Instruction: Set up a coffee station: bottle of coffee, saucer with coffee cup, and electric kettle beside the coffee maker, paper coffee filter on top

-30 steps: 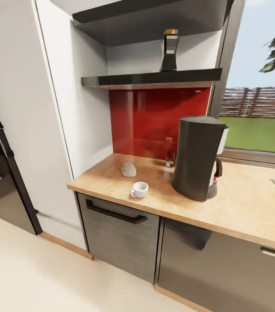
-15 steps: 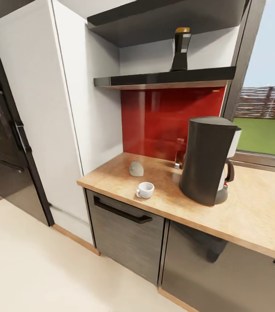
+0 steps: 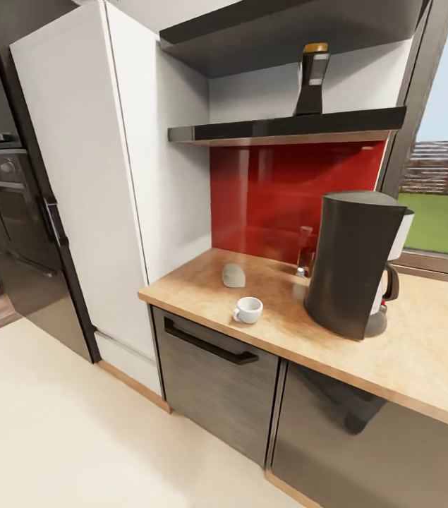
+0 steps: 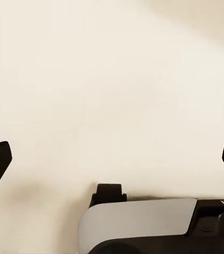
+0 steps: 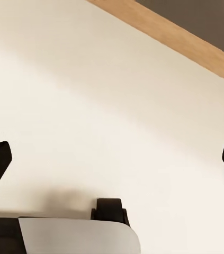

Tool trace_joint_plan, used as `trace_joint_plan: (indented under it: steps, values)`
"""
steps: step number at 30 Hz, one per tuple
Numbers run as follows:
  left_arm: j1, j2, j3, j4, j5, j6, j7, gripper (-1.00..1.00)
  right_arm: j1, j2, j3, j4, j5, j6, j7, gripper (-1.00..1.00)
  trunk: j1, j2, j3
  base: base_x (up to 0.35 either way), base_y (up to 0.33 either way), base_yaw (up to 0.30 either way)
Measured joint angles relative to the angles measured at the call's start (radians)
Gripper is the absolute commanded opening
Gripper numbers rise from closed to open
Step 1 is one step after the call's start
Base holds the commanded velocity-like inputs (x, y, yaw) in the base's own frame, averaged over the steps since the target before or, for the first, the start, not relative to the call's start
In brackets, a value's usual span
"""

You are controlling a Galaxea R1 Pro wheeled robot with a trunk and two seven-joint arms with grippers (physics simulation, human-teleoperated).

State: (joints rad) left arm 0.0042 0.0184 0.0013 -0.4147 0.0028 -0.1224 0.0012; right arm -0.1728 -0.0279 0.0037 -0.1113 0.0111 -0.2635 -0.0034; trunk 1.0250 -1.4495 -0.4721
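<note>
Fingertips of my left hand and right hand are spreading wide over cream floor, gripping nothing. Mid-frame, the coffee cup is sitting near the counter edge, the paper coffee filter behind it, the coffee maker at right. Upper frame, the bottle of coffee is standing on the kitchen shelf.
</note>
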Motion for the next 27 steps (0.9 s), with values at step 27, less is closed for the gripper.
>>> trace_joint_plan:
  steps: [27]
  values:
    - [0.000, 0.003, 0.019, -0.003, 0.000, 0.000, 0.000, 1.00, 0.000, 0.090, 0.295, -0.291, 0.016, 0.005, 0.004, 1.00, 0.000, 0.000, 0.000, 0.000, 0.000, 0.020]
